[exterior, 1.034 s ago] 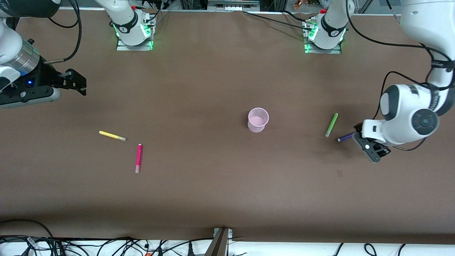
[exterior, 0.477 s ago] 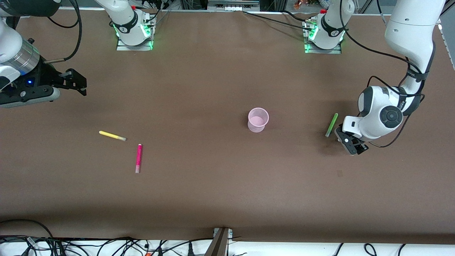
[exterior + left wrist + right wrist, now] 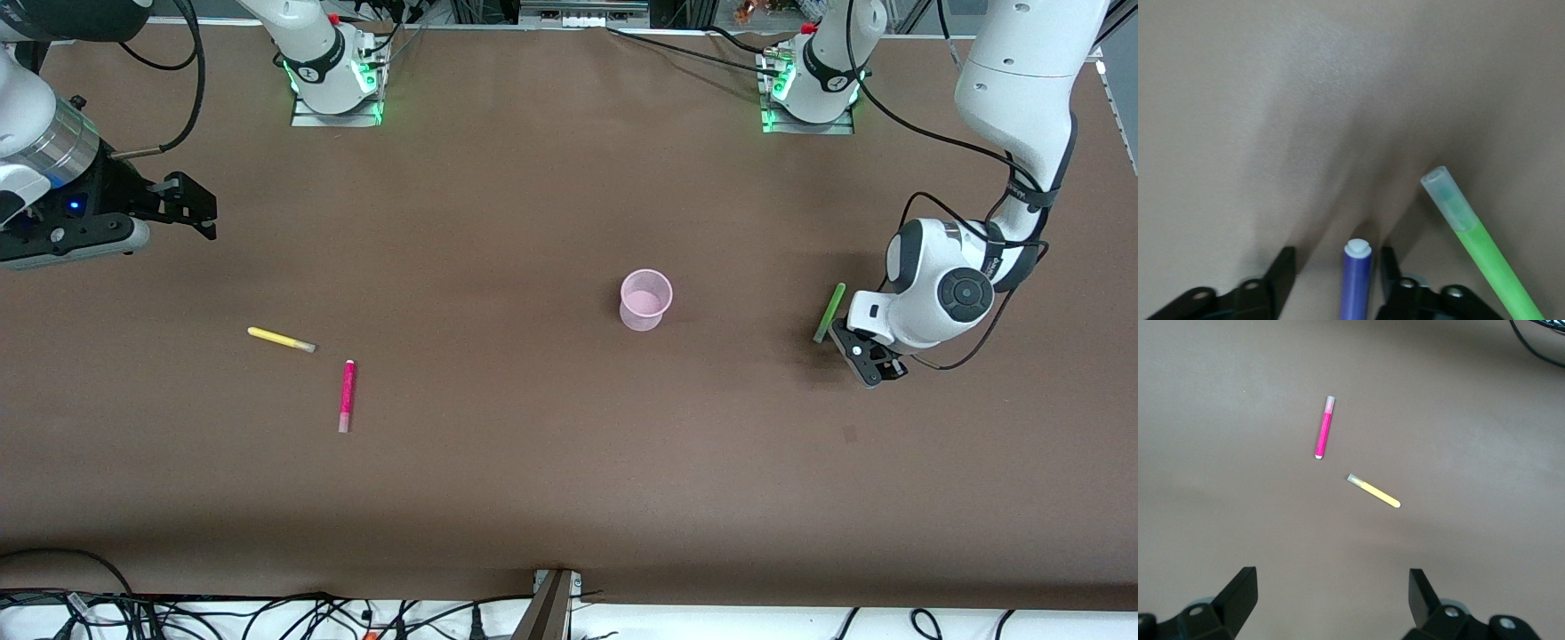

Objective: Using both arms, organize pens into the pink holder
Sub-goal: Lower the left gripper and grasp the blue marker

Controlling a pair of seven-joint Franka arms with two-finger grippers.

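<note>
The pink holder (image 3: 645,300) stands upright mid-table. My left gripper (image 3: 858,356) is down at the table at the left arm's end, open, its fingers on either side of the purple pen (image 3: 1358,283) without touching it (image 3: 1336,257). The front view hides that pen under the gripper. The light green pen (image 3: 829,313) lies right beside the gripper (image 3: 1478,247). The yellow pen (image 3: 280,340) and the magenta-pink pen (image 3: 346,396) lie toward the right arm's end; both also show in the right wrist view (image 3: 1375,492), (image 3: 1324,428). My right gripper (image 3: 191,209) waits open and empty above the table (image 3: 1331,580).
Two arm bases lit green (image 3: 336,84), (image 3: 807,89) stand along the table's edge farthest from the front camera. Cables and a metal bracket (image 3: 553,594) lie along the edge nearest the camera. Brown tabletop (image 3: 498,427) spreads between the pens and the holder.
My left arm has swung in toward the green pen and come down over the purple pen, which now sits between its fingers. The right arm has not moved.
</note>
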